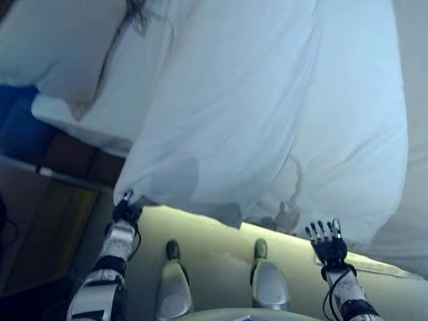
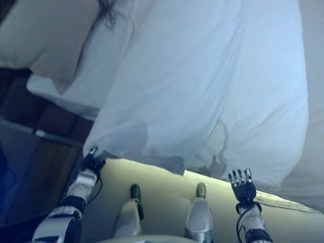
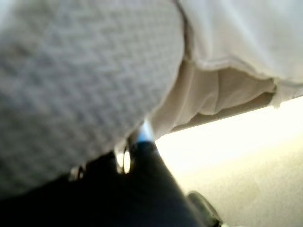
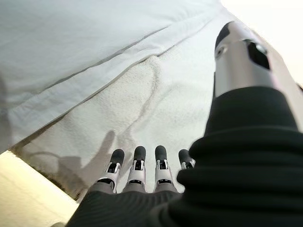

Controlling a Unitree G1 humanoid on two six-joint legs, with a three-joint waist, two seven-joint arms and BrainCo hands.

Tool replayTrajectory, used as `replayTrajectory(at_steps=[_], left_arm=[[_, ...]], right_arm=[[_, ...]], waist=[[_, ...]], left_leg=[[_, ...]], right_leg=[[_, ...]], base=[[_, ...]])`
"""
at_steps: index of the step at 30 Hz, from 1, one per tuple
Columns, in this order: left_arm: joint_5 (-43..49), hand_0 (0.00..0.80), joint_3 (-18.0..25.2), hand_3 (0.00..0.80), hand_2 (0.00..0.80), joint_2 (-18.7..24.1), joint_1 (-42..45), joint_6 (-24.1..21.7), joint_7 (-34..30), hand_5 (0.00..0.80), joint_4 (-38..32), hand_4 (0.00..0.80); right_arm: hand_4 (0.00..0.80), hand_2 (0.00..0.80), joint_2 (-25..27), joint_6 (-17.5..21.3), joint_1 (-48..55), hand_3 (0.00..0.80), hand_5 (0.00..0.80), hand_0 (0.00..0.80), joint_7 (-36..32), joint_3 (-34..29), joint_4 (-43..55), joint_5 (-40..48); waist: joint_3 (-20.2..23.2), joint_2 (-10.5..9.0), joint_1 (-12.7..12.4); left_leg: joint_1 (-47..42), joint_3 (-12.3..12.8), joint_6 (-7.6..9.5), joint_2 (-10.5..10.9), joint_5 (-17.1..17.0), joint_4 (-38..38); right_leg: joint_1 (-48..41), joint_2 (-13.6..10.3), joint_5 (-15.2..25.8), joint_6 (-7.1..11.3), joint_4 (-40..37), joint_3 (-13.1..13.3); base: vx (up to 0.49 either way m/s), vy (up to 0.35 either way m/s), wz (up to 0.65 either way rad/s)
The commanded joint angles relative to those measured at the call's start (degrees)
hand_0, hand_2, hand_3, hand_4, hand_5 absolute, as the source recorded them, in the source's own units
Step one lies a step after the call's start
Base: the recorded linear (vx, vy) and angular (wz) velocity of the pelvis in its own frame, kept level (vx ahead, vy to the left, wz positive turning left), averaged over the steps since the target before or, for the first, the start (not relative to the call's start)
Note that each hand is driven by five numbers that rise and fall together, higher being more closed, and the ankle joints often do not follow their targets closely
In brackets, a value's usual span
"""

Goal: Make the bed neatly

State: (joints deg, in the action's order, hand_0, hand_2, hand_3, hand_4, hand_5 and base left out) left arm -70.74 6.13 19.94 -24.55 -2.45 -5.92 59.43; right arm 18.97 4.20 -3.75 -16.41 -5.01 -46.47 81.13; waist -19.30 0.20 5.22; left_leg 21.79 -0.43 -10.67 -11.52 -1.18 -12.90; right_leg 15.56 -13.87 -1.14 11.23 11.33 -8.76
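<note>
A white cover (image 1: 267, 114) lies over the bed, its near edge hanging down the side toward me. My left hand (image 1: 126, 211) is at the cover's lower left corner, which draws to a point at its curled fingers. In the left wrist view the textured cloth (image 3: 80, 80) lies right over the hand and hides most of it. My right hand (image 1: 327, 242) is held up just below the hanging edge near the right, open with straight fingers (image 4: 137, 163) and apart from the cloth. Past it a hemmed cover edge (image 4: 94, 61) lies above a textured white sheet (image 4: 137, 113).
A white pillow (image 1: 47, 53) lies at the upper left of the bed, with dark strands (image 1: 134, 20) across the cloth beside it. Brown wooden furniture (image 1: 67, 157) and something blue (image 1: 17, 124) stand to the left. Pale floor (image 1: 214, 234) runs along the bed's near side.
</note>
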Motion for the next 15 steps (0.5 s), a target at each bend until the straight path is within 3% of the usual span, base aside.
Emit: replayTrajectory(at_steps=[1, 8, 15], left_arm=[[0.4, 0.0, 1.6, 0.0, 0.0, 7.0, -1.2, -3.0, 6.5, 0.0, 5.8, 0.0], [4.9, 0.0, 2.1, 0.0, 0.0, 9.3, -5.4, -2.5, 10.2, 0.0, 12.9, 0.0], [6.9, 0.0, 5.0, 0.0, 0.0, 10.3, -2.6, -3.8, 12.9, 0.0, 11.7, 0.0]], right_arm=[[0.0, 0.0, 0.6, 3.5, -1.3, 0.0, 0.0, 0.0, -0.3, 1.2, 6.5, 2.8], [0.0, 0.0, 0.6, 3.4, -2.9, 0.0, 0.0, 0.0, 1.7, 4.0, 11.1, 4.7], [0.0, 0.0, 1.1, 2.8, -2.2, 0.0, 0.0, 0.0, 0.8, 2.5, 10.3, 5.8]], waist=[[-1.1, -2.97, -1.9], [-2.9, -4.65, -1.8], [-3.1, -3.67, -2.6]], left_leg=[[2.1, -1.0, 0.12, -3.8, -2.3, -0.2], [5.9, -1.2, 0.19, -3.9, -3.4, -0.1], [5.6, 0.1, 0.62, -2.7, -2.7, -1.0]], right_leg=[[5.4, -2.2, 5.7, 0.98, -0.6, 2.6], [8.4, -1.3, 6.1, 0.87, -0.6, 1.5], [7.6, -2.3, 5.7, 0.78, -0.4, -0.1]], base=[[-0.112, -0.03, 0.06], [-0.07, -0.024, 0.02], [-0.004, 0.017, 0.05]])
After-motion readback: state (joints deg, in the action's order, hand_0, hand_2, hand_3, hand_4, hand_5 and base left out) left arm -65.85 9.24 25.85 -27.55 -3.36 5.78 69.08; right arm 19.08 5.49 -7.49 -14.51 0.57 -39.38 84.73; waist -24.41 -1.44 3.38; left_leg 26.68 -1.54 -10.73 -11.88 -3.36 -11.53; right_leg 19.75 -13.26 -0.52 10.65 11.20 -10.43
